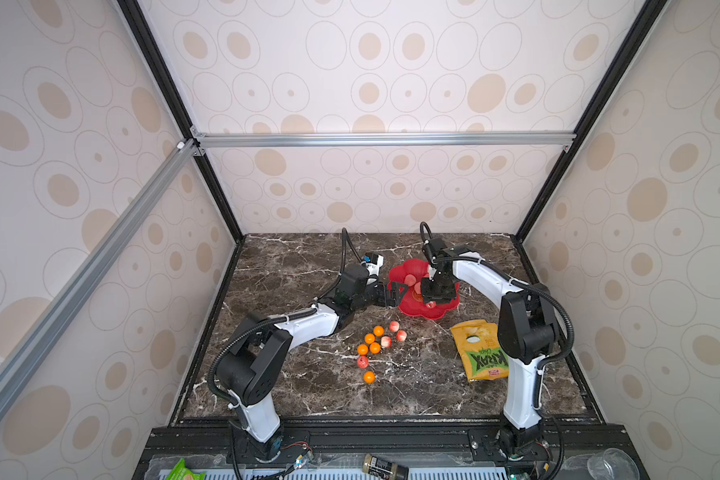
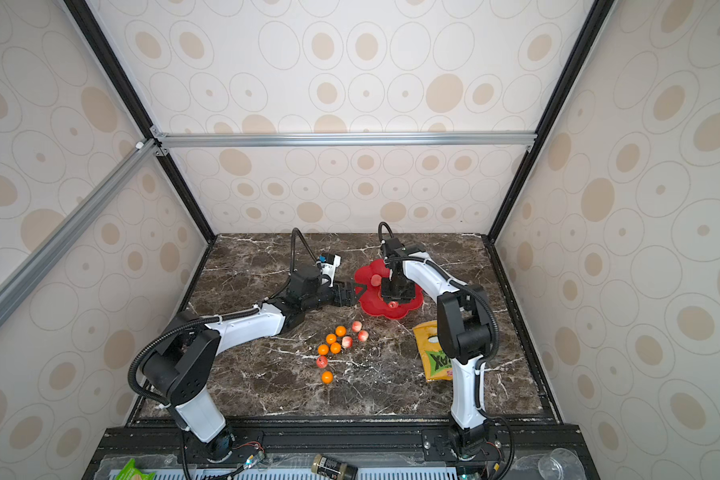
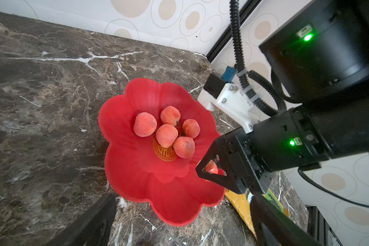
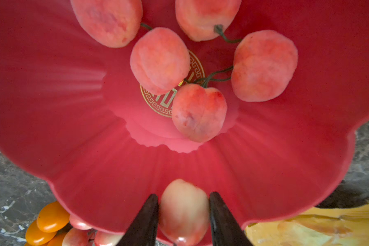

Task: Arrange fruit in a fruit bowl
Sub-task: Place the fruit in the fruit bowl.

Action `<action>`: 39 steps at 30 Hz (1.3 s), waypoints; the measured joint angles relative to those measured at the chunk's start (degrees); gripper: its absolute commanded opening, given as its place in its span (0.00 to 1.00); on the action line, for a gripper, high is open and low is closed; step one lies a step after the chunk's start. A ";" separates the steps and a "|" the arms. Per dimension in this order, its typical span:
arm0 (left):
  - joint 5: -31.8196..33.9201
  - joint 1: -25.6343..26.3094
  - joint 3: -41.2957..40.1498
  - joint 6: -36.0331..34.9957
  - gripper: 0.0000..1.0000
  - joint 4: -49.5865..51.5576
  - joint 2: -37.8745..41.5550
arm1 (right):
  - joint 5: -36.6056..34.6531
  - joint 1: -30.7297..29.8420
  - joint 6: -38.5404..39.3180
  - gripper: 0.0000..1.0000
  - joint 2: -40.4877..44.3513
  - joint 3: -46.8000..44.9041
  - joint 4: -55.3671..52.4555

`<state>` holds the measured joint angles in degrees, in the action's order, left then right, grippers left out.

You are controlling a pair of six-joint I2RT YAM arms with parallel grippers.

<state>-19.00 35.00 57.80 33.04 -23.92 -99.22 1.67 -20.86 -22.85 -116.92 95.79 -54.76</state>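
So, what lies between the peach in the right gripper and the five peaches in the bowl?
Nothing but bare bowl wall: in the right wrist view, plain red surface separates the held peach in the right gripper from the five peaches.

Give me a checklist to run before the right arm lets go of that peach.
1. Grip: the right gripper pinches the held peach between both fingers. Ok.
2. Position: the peach hangs over the fruit bowl, above its sloping wall just inside the rim. Ok.
3. Landing room: five peaches cluster at the centre; the wall below is bare. Ok.
4. Drop height above the wall: cannot tell.
5. Left gripper: open and empty at the bowl's rim; whether it touches the rim, cannot tell.
6. Loose fruit lies on the table, apart from the bowl. Ok.
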 measured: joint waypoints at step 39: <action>-0.66 -0.02 -0.50 0.02 0.99 -0.87 -2.16 | -1.75 0.68 1.38 0.52 -8.17 5.38 -0.57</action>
<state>-19.66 34.98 57.30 33.06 -24.80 -101.38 -0.08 -20.18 -21.47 -125.10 101.16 -55.33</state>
